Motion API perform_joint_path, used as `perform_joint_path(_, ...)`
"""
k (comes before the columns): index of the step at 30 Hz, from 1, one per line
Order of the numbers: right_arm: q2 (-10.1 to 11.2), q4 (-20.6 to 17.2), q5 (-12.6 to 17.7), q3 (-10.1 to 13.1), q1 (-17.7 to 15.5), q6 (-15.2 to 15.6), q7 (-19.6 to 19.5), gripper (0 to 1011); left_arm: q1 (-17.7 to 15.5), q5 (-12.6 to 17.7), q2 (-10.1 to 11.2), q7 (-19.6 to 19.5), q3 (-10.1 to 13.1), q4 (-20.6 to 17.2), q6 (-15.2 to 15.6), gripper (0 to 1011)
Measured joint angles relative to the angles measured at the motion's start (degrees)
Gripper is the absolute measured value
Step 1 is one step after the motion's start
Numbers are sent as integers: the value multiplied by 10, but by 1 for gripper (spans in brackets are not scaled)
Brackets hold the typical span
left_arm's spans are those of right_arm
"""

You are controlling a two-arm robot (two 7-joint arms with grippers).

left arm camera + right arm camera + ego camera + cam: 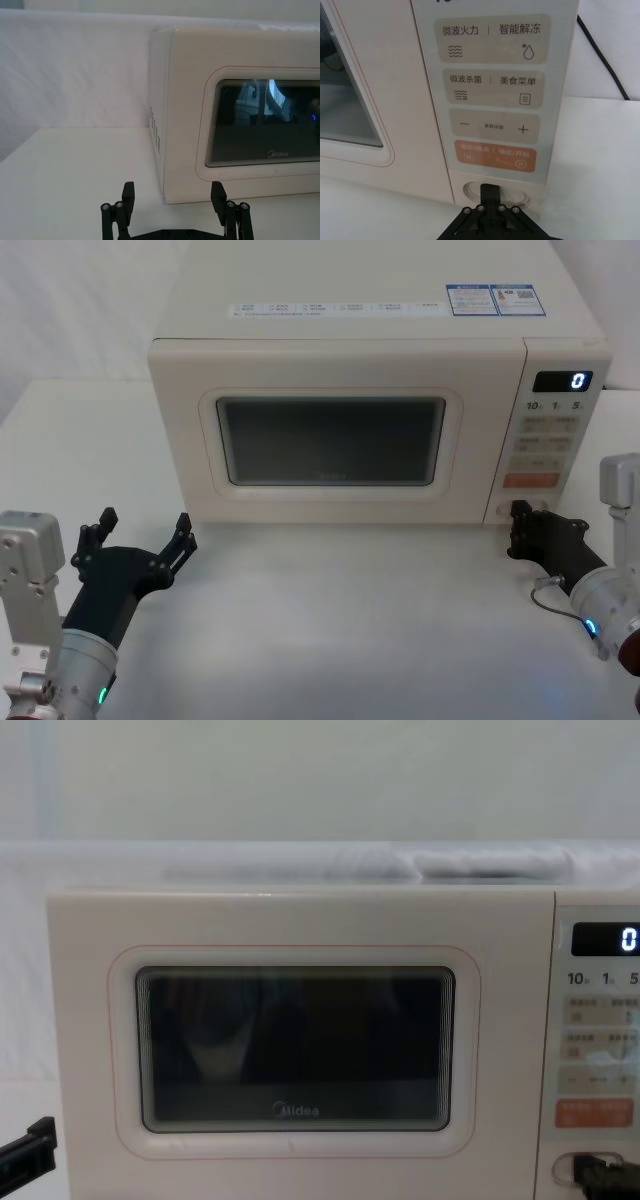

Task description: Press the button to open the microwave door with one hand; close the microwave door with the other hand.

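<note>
- The right claw (490, 192), fingers pinched narrow, has its tip on the button (496, 192) at the foot of the microwave (350, 390) keypad.
- The door (290, 1050) is flush shut.
- The left claw (140, 540) hangs spread wide, just before the door's lower left corner.

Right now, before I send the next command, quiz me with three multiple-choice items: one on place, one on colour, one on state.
1. Where is the right gripper?
A. at the button
B. on top of the microwave
C. at the display

2. What colour is the rectangular key above the button?
A. green
B. orange-pink
C. blue

3. How is the microwave door?
A. wide open
B. removed
C. closed

Key: 1 A, its closed jaws sit on the pill-shaped button; 2 B, the right wrist view shows it; 3 C, flush with the front, while the left gripper waits open.
</note>
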Motion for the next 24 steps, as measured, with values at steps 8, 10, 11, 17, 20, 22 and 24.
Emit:
perform_joint_path(8,-5,15,-6,-3,11,-5,-1,0,0,0,0,0,0,0,0,1001)
perform_joint_path(10,-6,17,-7,-3,13,-6,-1,0,0,0,0,0,0,0,0,1001)
perform_joint_path(11,-7,19,-7,-3,14,-6,-1,0,0,0,0,0,0,0,0,1001)
perform_joint_path(17,-9,25,-10,-3,20,-7,-1,0,0,0,0,0,0,0,0,1001)
perform_joint_path(20,-10,28,-11,-3,22,-8,0,0,0,0,0,0,0,0,0,1001)
perform_joint_path(22,-11,29,-12,-4,23,-8,0,0,0,0,0,0,0,0,0,1001)
perform_joint_path(24,-11,29,-12,-4,23,-8,0,0,0,0,0,0,0,0,0,1001)
